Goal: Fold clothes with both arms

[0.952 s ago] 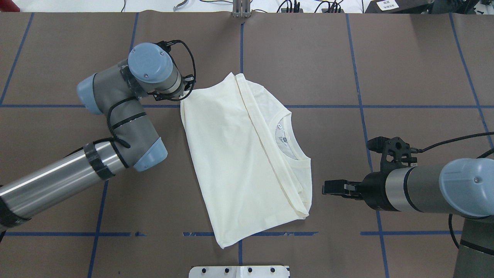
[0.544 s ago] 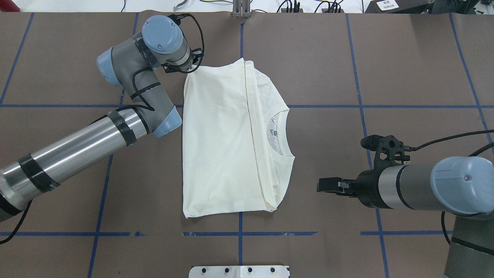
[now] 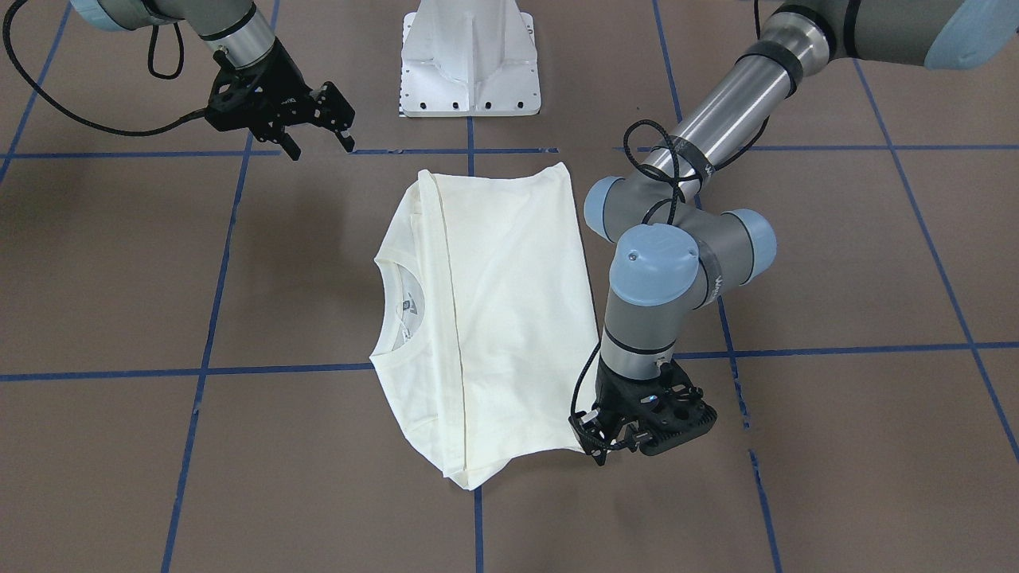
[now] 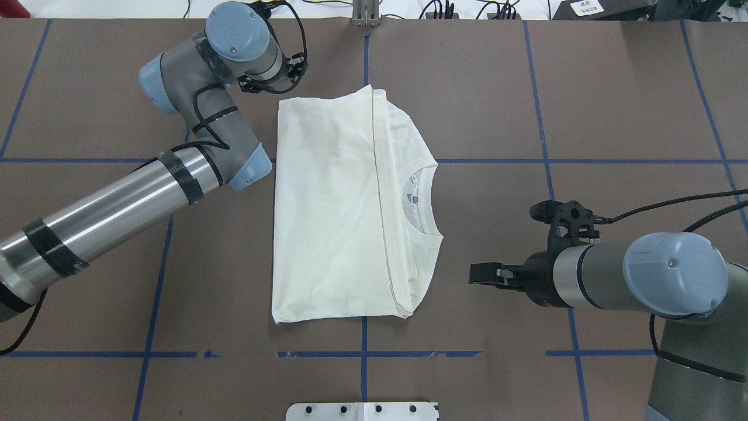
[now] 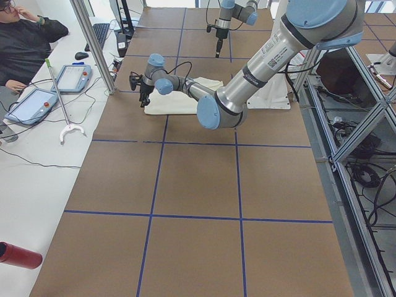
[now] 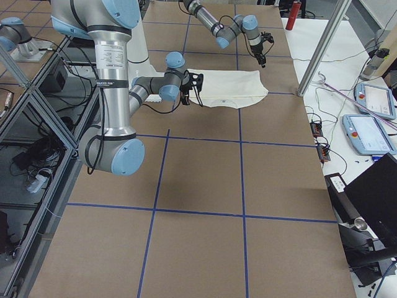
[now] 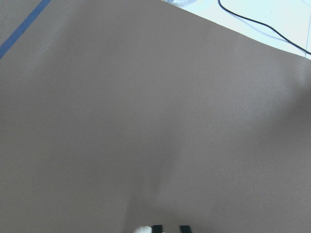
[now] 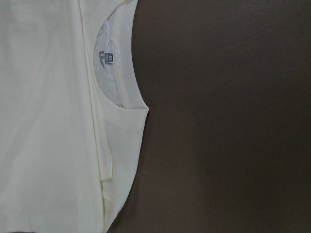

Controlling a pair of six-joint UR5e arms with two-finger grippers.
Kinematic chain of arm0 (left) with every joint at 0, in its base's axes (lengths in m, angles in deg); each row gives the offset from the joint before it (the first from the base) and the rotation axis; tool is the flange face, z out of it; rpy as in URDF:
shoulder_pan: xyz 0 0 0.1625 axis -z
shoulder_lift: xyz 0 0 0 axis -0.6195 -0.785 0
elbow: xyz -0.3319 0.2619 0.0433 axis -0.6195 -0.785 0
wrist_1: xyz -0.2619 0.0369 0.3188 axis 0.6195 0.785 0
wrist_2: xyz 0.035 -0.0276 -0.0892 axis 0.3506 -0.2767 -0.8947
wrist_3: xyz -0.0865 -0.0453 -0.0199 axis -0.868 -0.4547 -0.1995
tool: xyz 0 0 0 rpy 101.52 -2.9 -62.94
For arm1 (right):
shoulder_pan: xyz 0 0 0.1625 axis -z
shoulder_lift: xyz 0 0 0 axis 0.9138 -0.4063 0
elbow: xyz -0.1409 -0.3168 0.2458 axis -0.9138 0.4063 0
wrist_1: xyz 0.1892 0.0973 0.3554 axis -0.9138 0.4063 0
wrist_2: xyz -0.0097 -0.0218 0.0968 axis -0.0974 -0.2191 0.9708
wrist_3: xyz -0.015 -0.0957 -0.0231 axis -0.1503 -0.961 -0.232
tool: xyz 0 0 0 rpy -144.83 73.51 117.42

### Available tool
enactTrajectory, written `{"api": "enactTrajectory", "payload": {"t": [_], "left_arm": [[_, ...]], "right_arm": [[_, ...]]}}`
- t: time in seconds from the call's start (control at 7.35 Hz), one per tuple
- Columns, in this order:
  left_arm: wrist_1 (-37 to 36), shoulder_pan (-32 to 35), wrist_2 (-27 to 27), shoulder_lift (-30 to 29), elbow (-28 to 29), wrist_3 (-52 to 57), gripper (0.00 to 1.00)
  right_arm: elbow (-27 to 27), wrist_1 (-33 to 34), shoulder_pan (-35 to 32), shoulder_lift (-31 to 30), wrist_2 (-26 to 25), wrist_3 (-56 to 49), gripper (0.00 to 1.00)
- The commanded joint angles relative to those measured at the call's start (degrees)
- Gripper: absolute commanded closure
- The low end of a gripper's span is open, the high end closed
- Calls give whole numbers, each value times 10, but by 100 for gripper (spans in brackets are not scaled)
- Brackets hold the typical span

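The cream-white shirt (image 4: 327, 204) lies folded lengthwise and flat mid-table, its round neck (image 4: 422, 199) toward my right arm; the print inside the neck shows. It also shows in the front-facing view (image 3: 509, 302) and the right wrist view (image 8: 48, 121). My left gripper (image 3: 599, 450) sits low at the shirt's far left corner (image 4: 281, 103). In the left wrist view its fingertips (image 7: 157, 228) are close together with a bit of white cloth beside them. My right gripper (image 3: 322, 146) is open and empty, above the table right of the shirt (image 4: 474, 273).
The brown table has blue tape lines (image 4: 543, 161). The white pedestal base (image 3: 470, 64) stands at the near edge. Cables lie along the far edge (image 4: 444, 9). An operator (image 5: 25, 43) with tablets sits beyond that edge.
My left gripper has pulled the shirt's corner away, and the shirt has swung round to lie square to the tape lines. My right gripper has moved a little toward the shirt.
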Motion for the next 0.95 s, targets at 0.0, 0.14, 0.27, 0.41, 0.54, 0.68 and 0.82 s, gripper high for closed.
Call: {"api": "enactTrajectory", "payload": {"t": [0.0,0.14,0.27,0.41,0.54,0.68,0.82], "left_arm": [[-71,29,-88,60,-134,50,0],[-151,28,-93,115,-267,51,0],[-229,23,-95,140,-369,52,0],[-277,8,-96,151,-433,52,0],[-300,-12,-96,165,-471,52,0],[-302,-14,-96,171,-486,52,0],[-302,-15,-96,173,-486,51,0]], "right_arm": [[21,105,-7,91,0,-9,0],[42,194,-7,166,0,-35,0],[79,259,-5,230,-4,-65,0],[118,276,1,268,-9,-90,0],[172,276,11,307,-17,-109,0],[232,276,24,348,-32,-118,0],[269,277,35,370,-38,-136,0]]}}
